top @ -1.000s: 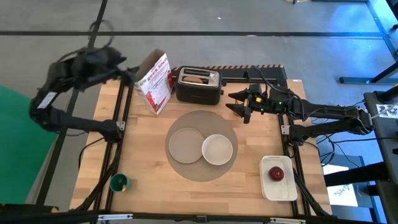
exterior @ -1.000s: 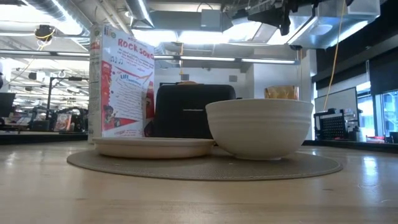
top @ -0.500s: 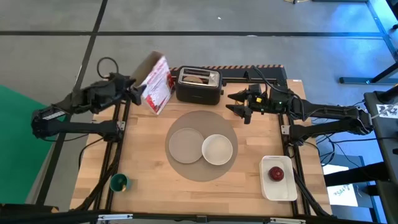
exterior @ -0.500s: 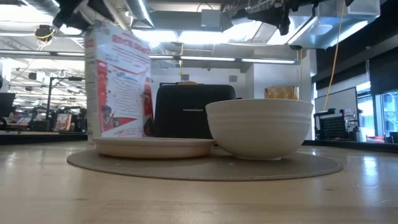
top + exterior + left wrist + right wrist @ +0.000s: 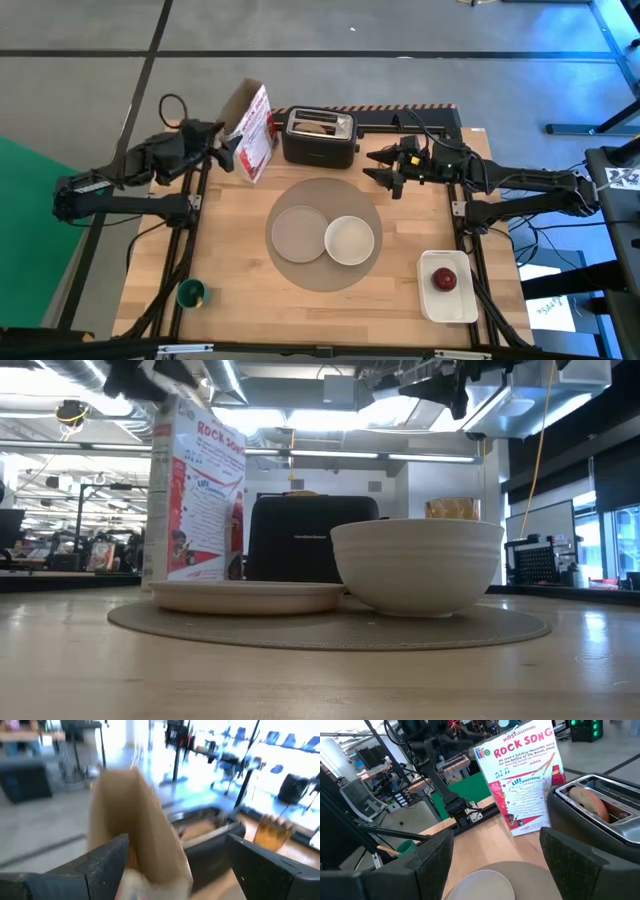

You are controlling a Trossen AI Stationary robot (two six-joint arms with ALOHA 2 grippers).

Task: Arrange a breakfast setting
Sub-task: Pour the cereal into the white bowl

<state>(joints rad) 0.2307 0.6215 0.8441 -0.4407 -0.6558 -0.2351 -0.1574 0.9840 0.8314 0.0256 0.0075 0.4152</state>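
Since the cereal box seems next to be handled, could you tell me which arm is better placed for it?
Left, probably. The left gripper sits at the cereal box, its open fingers straddling the top. The right gripper hovers beside the toaster.

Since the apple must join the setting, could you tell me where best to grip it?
Probably across the apple's round middle, coming straight down: it sits in the tray, whose raised rim would hinder a sideways approach. The right gripper is nearer.
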